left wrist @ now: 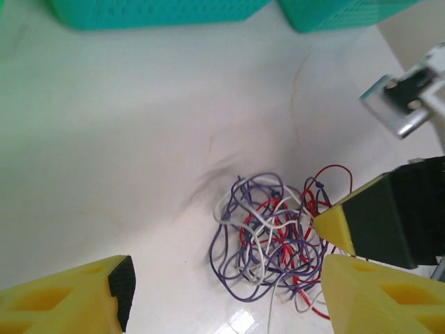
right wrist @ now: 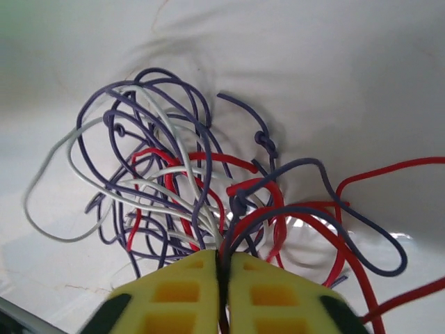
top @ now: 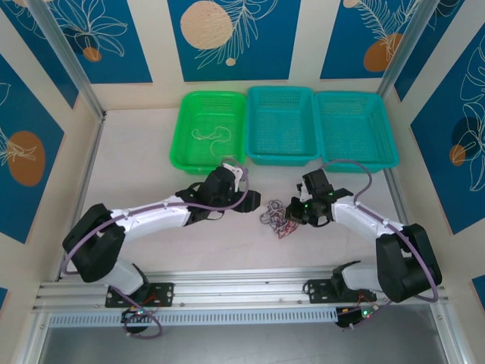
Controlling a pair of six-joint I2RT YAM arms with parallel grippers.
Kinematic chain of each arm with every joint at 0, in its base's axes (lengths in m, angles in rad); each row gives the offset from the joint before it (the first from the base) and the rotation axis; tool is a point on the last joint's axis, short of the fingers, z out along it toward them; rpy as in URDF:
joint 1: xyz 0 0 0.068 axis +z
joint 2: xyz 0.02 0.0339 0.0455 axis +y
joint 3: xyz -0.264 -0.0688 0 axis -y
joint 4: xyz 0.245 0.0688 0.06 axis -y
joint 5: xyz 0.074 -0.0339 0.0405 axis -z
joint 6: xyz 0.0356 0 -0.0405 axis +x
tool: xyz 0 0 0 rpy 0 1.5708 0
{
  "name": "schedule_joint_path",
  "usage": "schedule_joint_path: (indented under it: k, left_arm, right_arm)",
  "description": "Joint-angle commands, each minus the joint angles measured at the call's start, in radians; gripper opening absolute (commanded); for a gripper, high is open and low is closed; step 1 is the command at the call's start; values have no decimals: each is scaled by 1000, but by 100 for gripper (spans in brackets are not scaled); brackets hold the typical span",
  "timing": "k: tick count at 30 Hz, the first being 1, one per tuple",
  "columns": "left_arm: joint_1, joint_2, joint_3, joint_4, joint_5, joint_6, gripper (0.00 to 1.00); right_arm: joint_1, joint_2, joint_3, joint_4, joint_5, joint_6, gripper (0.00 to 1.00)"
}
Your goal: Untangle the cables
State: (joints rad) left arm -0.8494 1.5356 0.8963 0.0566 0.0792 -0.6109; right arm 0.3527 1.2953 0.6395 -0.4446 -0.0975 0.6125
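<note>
From above, the tangle of thin purple, red and white cables (top: pixel 277 220) is too small for single strands to be told apart. At the right wrist, strands are lost between the closed yellow jaws of the right gripper (right wrist: pixel 222 264), which is cut off at the bottom edge. At the left wrist, the teal perforated plastic baskets (left wrist: pixel 160 12) are blurred and cropped at the top edge.

Along the far edge of your white desk (top: pixel 144 171) you have three mesh baskets in a row, side against side: a green basket (top: pixel 184 136) at left, a teal basket (top: pixel 282 125) in the middle, a second teal basket (top: pixel 356 129) at right. Behind them stand blue wall panels (top: pixel 227 34) printed with white leaves and orange discs. An aluminium rail (top: pixel 242 282) runs along the near edge.
</note>
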Motion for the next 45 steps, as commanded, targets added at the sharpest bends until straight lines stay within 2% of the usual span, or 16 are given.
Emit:
schedule_joint_path:
  k: [1, 4, 7, 11, 15, 19, 24, 31, 35, 39, 40, 42, 45]
  left_arm:
    - [-4, 44, -1, 24, 42, -131, 68]
    - [-4, 106, 5, 2, 77, -207, 65]
    - [-3, 136, -29, 82, 100, -256, 64]
    - [-5, 164, -28, 126, 125, -244, 62]
    - [-5, 186, -22, 104, 144, -221, 42]
    - [-1, 176, -61, 71, 114, -221, 0]
    - [89, 33, -152, 19, 63, -193, 0]
    - [298, -317, -228, -236, -6, -37, 0]
    - [317, -373, -241, -288, 27, 19, 0]
    - [311, -357, -288, -181, 122, 1, 0]
    - [309, -352, -294, -164, 129, -2, 0]
    - [300, -343, -299, -148, 135, 2, 0]
    - [293, -338, -292, -145, 135, 17, 0]
  right_arm:
    - [48, 27, 31, 1, 35, -10, 2]
    - [93, 55, 48, 3, 49, -2, 1]
    - [135, 78, 64, 6, 77, 0, 0]
    - [175, 108, 91, -2, 97, 0, 0]
    - [192, 130, 105, 0, 102, 8, 0]
    - [195, 134, 110, -6, 138, 21, 0]
    - [182, 113, 113, -62, 241, 26, 0]
    - [87, 48, 100, -114, 279, -15, 0]
    - [66, 36, 101, -109, 258, -34, 1]
    - [116, 19, 143, -131, 259, -36, 43]
    - [127, 5, 155, -139, 265, -38, 50]
    - [147, -41, 182, -152, 270, -53, 56]
    - [208, -89, 223, -144, 276, -94, 60]
